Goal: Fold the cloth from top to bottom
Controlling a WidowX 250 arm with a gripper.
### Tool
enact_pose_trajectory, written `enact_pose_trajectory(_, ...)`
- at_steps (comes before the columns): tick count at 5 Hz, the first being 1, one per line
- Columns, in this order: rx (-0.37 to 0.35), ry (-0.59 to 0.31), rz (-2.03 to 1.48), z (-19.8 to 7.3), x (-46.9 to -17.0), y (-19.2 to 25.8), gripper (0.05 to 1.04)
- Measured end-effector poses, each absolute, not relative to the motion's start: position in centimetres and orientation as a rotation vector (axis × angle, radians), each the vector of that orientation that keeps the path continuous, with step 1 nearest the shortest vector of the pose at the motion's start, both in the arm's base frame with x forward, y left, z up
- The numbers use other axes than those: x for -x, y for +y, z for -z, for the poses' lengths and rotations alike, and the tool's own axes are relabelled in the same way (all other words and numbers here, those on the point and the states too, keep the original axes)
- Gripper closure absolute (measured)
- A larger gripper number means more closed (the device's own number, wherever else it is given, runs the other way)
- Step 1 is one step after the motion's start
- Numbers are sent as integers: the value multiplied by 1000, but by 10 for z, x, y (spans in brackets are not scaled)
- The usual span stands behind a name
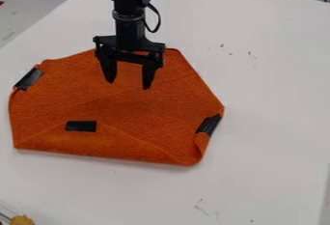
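The gripper (129, 81) hangs over the upper part of the orange cloth (129, 98), its two fingers spread apart and nothing between them. The cloth lies on the white table, with its top edge behind the gripper. Its bottom edge is folded up in a flap, and a black tape piece (81, 126) is at that flap's tip. Another black tape piece (29, 78) is at the upper left corner, and a third tape piece (208, 124) is at the right side, where the edge is curled inward.
The white table (270, 93) extends around the cloth, with small dark marks to the right and near the bottom. A yellowish object (21, 220) shows at the bottom left corner. Dark items and cables lie beyond the table's top edge.
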State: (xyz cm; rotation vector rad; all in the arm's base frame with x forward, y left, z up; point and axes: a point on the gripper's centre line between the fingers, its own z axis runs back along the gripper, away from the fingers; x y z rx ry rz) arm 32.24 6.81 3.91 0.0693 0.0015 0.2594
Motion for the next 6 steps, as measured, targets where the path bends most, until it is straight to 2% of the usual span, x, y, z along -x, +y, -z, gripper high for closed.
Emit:
enact_pose_trajectory(1, -65, 32, -252, -29, -321, 67, 83)
enact_pose_trajectory(4, -62, -21, 46, -25, -406, 58, 83)
enact_pose_trajectory(6, -105, -85, 89, -52, -435, 61, 83)
